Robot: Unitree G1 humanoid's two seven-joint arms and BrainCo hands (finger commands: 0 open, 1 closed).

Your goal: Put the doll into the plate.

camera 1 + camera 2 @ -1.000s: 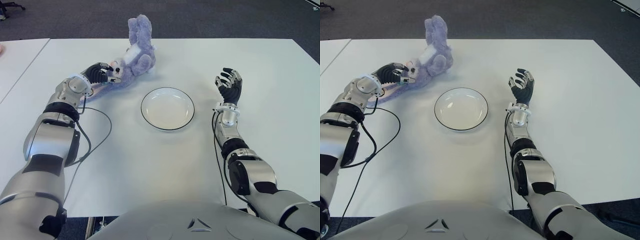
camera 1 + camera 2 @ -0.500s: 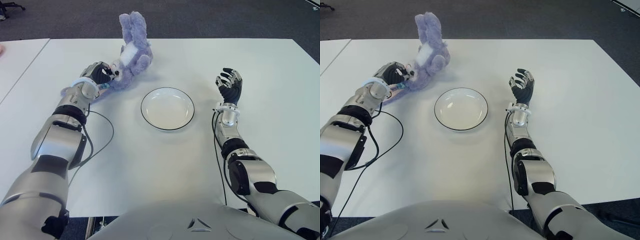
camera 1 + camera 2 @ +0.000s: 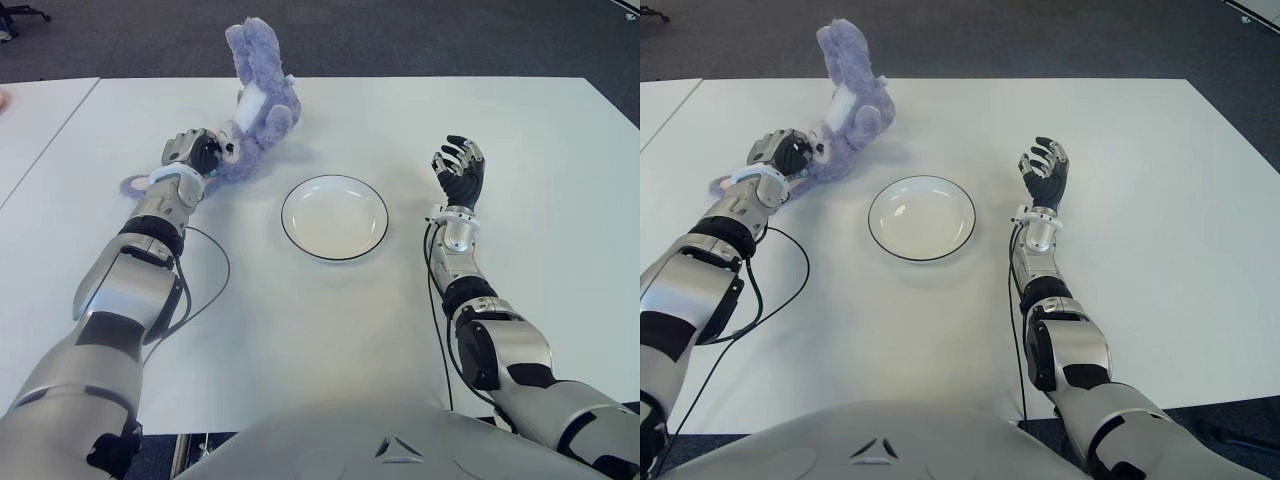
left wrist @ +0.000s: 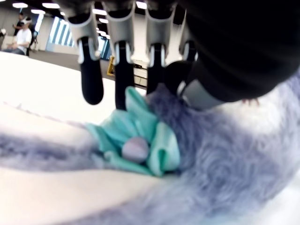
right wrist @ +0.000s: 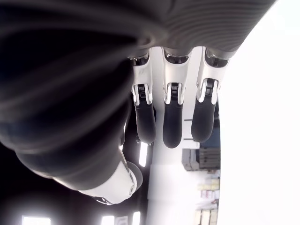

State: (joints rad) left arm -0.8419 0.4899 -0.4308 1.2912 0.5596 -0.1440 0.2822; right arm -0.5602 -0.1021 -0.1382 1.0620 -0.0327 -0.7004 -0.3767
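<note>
The left robot hand (image 3: pixel 192 152) is gripping a fluffy lavender plush rabbit (image 3: pixel 252 110) at the far left of a round white plate (image 3: pixel 334 217), its dark fingers (image 4: pixel 91 75) curling into the soft fur beside a teal fabric bow (image 4: pixel 140 136) at the base of the toy's ear. The rabbit is leaning with its feet pointing up and away from the plate, well apart from the shallow, dark-rimmed dish. The right robot hand (image 3: pixel 459 170) is standing upright to the right of the plate, fingers loosely spread and holding nothing. All are sitting on a smooth white table (image 3: pixel 300 330).
</note>
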